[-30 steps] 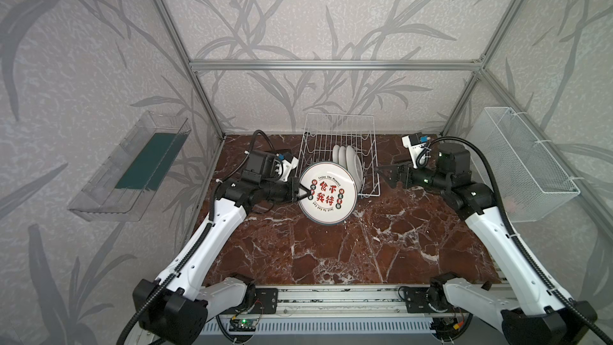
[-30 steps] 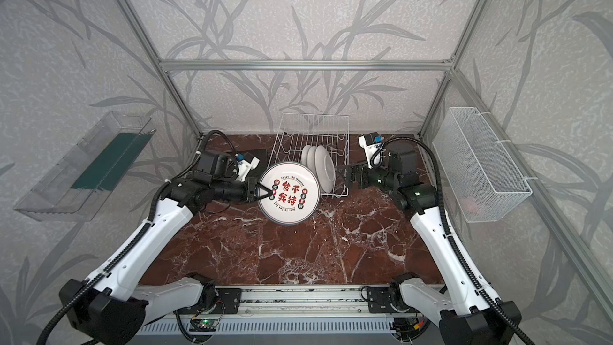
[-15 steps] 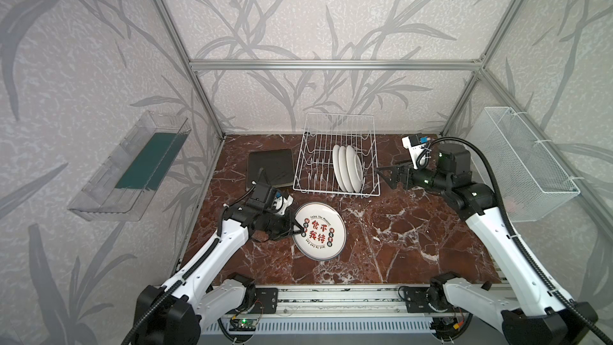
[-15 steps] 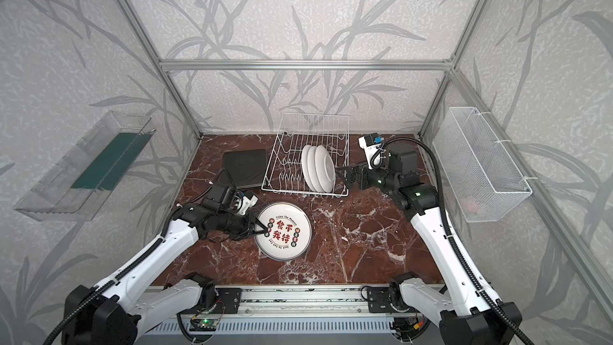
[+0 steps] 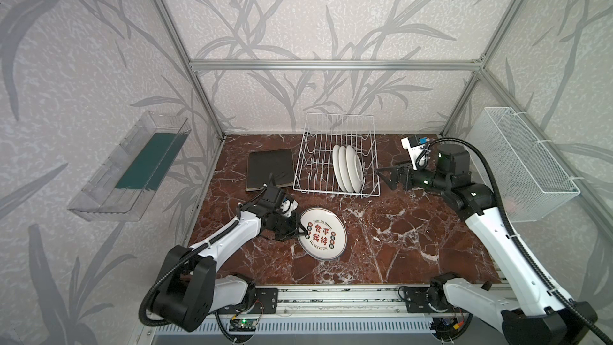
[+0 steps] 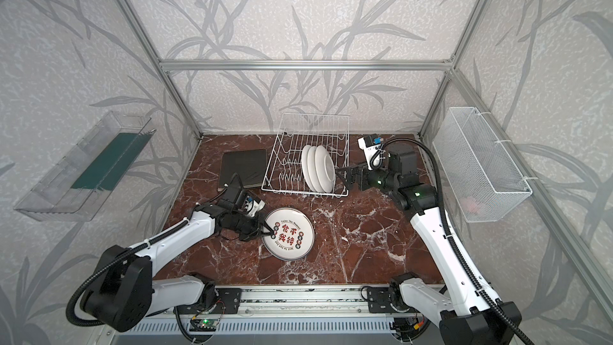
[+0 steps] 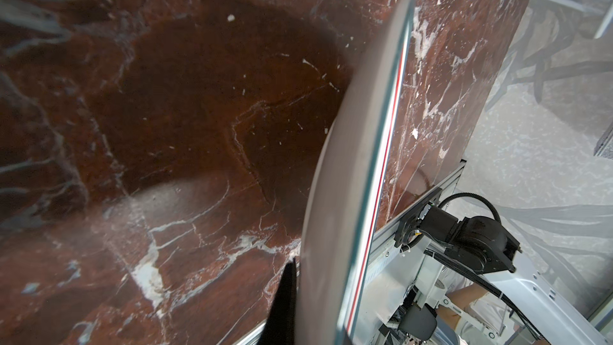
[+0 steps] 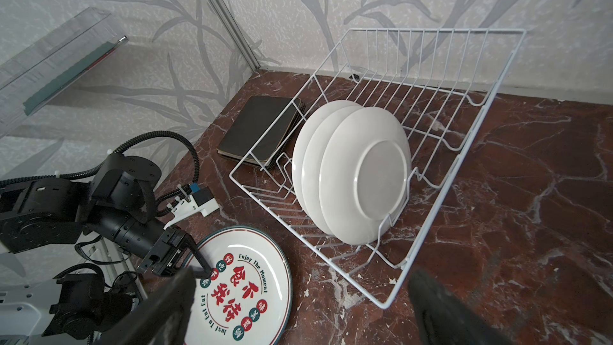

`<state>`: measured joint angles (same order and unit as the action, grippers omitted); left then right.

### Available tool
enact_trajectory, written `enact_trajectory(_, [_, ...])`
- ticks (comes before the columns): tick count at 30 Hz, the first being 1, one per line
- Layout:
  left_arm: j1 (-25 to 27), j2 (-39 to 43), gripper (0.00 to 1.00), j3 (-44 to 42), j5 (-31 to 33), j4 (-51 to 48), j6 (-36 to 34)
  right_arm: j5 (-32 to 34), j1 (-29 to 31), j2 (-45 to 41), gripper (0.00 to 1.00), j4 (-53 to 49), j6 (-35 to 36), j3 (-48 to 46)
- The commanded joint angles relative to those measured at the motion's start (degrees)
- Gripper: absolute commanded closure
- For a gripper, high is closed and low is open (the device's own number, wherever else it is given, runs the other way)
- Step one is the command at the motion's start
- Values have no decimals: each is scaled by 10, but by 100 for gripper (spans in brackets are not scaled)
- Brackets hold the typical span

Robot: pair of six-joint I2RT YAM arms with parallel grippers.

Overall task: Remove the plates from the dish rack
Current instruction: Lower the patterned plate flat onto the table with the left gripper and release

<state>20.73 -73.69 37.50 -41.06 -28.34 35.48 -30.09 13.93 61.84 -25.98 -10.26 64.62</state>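
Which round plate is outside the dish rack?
The printed plate with red characters, gripped at its rim by the left gripper; the three white plates stand upright in the dish rack.

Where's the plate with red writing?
In both top views the lettered plate is in front of the dish rack, its rim in the left pincer.
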Motion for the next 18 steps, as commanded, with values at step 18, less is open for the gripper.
enact_trajectory(18, [8, -92, 65, 5, 18, 40, -29, -36, 0, 13, 1, 38, -33, 7])
